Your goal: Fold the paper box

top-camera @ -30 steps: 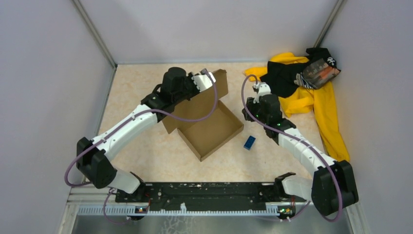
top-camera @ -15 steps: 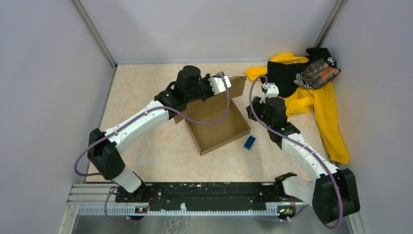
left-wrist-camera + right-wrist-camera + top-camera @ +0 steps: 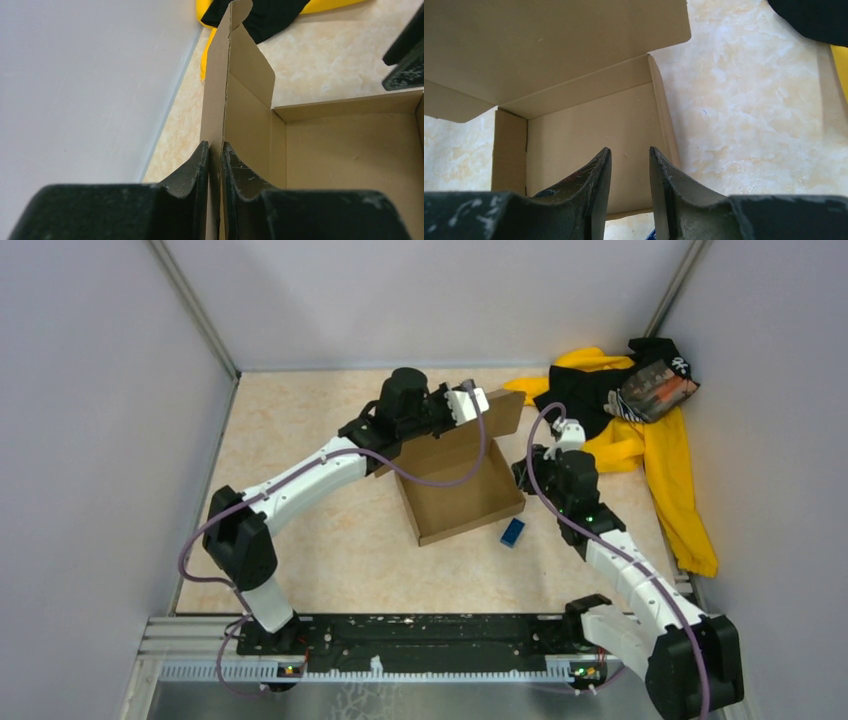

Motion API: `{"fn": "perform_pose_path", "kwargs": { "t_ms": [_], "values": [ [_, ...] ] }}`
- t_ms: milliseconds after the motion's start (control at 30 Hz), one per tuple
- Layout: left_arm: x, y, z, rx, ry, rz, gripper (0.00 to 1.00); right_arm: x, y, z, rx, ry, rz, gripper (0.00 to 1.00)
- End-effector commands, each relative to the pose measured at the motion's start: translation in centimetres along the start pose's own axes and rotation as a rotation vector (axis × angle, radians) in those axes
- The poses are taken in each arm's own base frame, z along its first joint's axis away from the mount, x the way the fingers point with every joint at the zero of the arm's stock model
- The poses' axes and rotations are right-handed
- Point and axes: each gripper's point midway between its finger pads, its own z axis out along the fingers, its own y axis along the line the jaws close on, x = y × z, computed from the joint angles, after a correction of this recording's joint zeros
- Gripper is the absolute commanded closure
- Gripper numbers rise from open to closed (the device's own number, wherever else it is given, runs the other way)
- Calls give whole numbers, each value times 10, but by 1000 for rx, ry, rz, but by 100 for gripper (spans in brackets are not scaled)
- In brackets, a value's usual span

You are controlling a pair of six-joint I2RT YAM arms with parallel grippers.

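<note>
- The left hand (image 3: 215,150) is gripping the paper box (image 3: 465,495): its two fingers (image 3: 192,170) are pressing on either side of the box's tall flap (image 3: 240,100), which is standing upright along the far-left side.
- The right hand (image 3: 629,152) is hovering over the box's right side with its fingers (image 3: 599,172) standing slightly apart and nothing between them; only the box floor is showing through the gap.
- The box is sitting as a shallow open tray near the middle of the table (image 3: 300,440), turned at an angle, with its side walls standing up.
- A small blue block (image 3: 512,531) is lying on the table just beside the box's near-right corner, close under the right arm.
- A yellow-and-black cloth pile (image 3: 640,430) is lying in the far-right corner, near the flap's far end and just behind the right hand, crowding that side.
- The grey far wall (image 3: 430,300) is standing behind the flap, with a strip of bare table between them.
- The left half of the table and the strip in front of the box are lying open toward the arm bases.
</note>
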Motion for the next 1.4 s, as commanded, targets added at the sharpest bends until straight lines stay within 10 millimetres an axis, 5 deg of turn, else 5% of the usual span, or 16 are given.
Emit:
{"fn": "perform_pose_path", "kwargs": {
  "t_ms": [0,167,567,733,1033,1367],
  "values": [
    [-11,-3,20,16,-60,-4,82,-11,-4,-6,31,-49,40,66],
    [-12,-2,21,28,-50,13,82,-21,-19,-3,84,-89,66,57],
    [-15,16,-2,-41,-41,17,62,-92,-23,40,-172,-353,-28,50],
    [-10,24,-1,-42,-32,19,62,-91,-20,67,-277,-368,-49,49],
    [-2,34,-1,-43,-39,10,62,-96,-5,75,-419,-478,-123,48],
    [6,41,1,-40,-46,1,62,-107,-26,102,-384,-497,-116,47]
  ]
}}
